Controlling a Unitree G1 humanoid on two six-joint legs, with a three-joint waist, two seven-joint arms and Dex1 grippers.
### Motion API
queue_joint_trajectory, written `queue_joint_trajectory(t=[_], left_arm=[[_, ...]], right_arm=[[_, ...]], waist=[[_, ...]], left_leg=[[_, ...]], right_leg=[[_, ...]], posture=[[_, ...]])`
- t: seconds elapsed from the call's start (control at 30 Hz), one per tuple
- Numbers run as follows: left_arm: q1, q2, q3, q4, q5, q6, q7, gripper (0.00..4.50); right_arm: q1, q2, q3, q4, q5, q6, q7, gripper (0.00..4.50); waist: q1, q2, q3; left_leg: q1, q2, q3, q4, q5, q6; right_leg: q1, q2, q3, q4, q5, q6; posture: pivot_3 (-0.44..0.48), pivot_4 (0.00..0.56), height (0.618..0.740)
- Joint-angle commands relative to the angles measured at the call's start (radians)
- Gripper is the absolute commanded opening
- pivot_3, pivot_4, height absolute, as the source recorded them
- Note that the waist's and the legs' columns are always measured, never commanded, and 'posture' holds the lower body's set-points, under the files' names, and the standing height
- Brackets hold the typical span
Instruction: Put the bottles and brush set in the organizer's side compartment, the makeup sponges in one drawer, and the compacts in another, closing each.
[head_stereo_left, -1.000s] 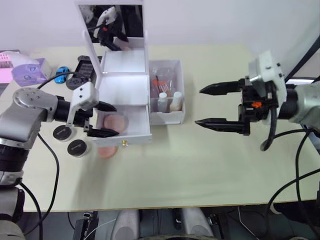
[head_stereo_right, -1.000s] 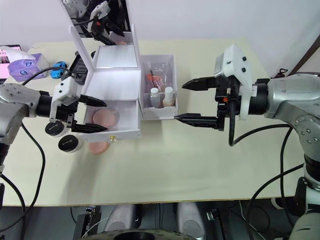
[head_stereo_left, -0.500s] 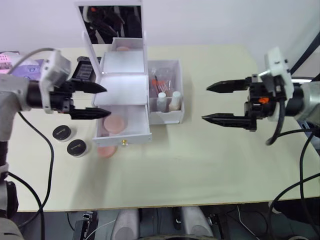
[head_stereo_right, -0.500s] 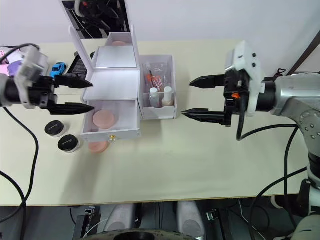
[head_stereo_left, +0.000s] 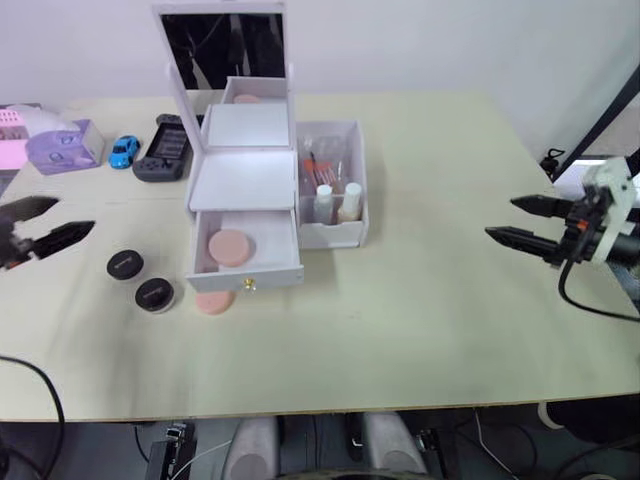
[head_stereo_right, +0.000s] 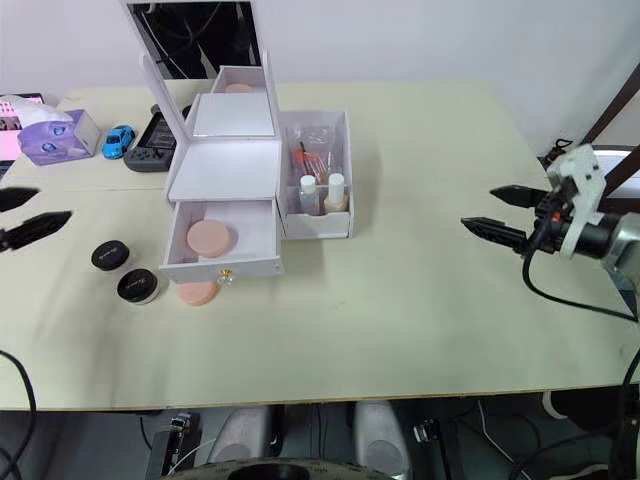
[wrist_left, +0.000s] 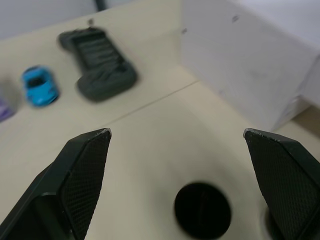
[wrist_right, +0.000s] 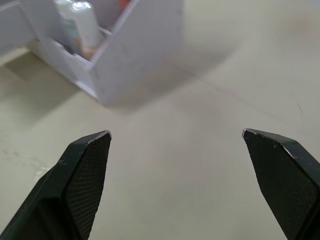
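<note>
The white organizer (head_stereo_left: 245, 180) stands left of centre with its mirror up. Its lower drawer (head_stereo_left: 250, 270) is pulled out, and one pink makeup sponge (head_stereo_left: 231, 245) lies inside. A second makeup sponge (head_stereo_left: 213, 302) rests on the table under the drawer's front edge. Both bottles (head_stereo_left: 322, 200) and the brush set (head_stereo_left: 325, 165) sit in the side compartment (head_stereo_left: 358, 232). Two black compacts (head_stereo_left: 124, 264) (head_stereo_left: 154, 294) lie left of the drawer. My left gripper (head_stereo_left: 75, 213) hovers open and empty at the table's far left. My right gripper (head_stereo_left: 500, 218) is open and empty far to the right.
A purple-and-white box (head_stereo_left: 60, 145), a blue toy car (head_stereo_left: 124, 150) and a black controller (head_stereo_left: 165, 150) lie at the back left. The left wrist view shows one compact (wrist_left: 202, 210) just ahead of that gripper.
Both arms have pulled back from the organizer, the left from beside the open drawer to the far left, the right to the far right. The sponge stays in the drawer.
</note>
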Motion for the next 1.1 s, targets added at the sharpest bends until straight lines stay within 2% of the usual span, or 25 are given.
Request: queue_joint_trajectory(t=[0.03,0.3,0.5,0.6,0.73,0.93,1.03,1.1], left_arm=[[0.037,-0.002,0.065,-0.003,-0.02,-0.031,0.022,4.46],[0.072,-0.025,0.096,-0.014,-0.036,-0.017,0.044,4.46],[0.088,-0.024,0.104,-0.091,-0.073,0.02,0.02,4.46],[0.169,-0.037,0.129,-0.259,-0.13,0.106,-0.005,4.46],[0.339,-0.075,0.187,-0.521,-0.197,0.21,-0.001,4.46],[0.648,-0.196,0.282,-0.891,-0.242,0.308,0.056,4.46],[0.768,-0.265,0.289,-1.089,-0.3,0.394,0.123,4.46],[0.825,-0.297,0.268,-1.18,-0.295,0.423,0.173,4.46]], right_arm=[[0.023,0.012,-0.043,0.033,-0.038,-0.075,-0.016,4.5],[0.028,0.018,-0.082,0.041,-0.024,-0.073,-0.038,4.5],[-0.074,0.011,-0.046,-0.073,0.052,0.039,-0.032,4.5],[-0.186,-0.001,0.039,-0.209,0.164,0.193,0.023,4.5],[-0.322,-0.001,0.184,-0.301,0.167,0.263,0.07,4.5],[-0.52,0.038,0.349,-0.33,0.147,0.309,0.13,4.5],[-0.581,0.055,0.389,-0.316,0.136,0.29,0.177,4.5],[-0.604,0.068,0.408,-0.307,0.123,0.273,0.195,4.5]], waist=[[0.003,0.0,0.0],[0.0,-0.001,-0.001],[-0.006,-0.001,0.0],[-0.012,-0.001,0.0],[-0.01,-0.001,0.0],[-0.006,-0.005,0.0],[0.001,-0.009,-0.001],[0.004,-0.011,-0.001]], left_leg=[[0.0,0.0,0.0,0.0,0.0,0.0],[0.005,0.0,0.001,0.001,0.0,0.0],[0.007,0.0,0.002,0.0,0.0,0.0],[0.01,0.001,0.004,-0.001,0.0,0.0],[0.012,0.002,0.007,-0.004,0.0,0.0],[0.012,0.001,0.023,-0.01,0.0,-0.001],[0.012,0.002,0.023,-0.011,0.0,-0.001],[0.012,0.001,0.023,-0.011,0.0,-0.001]], right_leg=[[0.0,0.0,0.0,0.0,0.0,0.0],[0.004,-0.001,0.0,0.001,0.0,0.0],[0.005,-0.001,0.001,0.001,0.0,-0.001],[0.006,0.0,0.003,0.001,0.0,-0.001],[0.006,0.0,0.005,0.0,0.0,0.0],[-0.002,-0.003,0.017,-0.001,0.0,0.0],[-0.003,-0.003,0.017,-0.002,0.0,0.0],[-0.003,-0.003,0.017,-0.003,0.0,0.0]], posture=[[0.0,0.15,0.74],[0.0,0.15,0.74],[0.0,0.15,0.74],[0.0,0.15,0.74],[0.0,0.15,0.74],[0.0,0.15,0.74],[0.0,0.15,0.74],[0.0,0.15,0.74]])
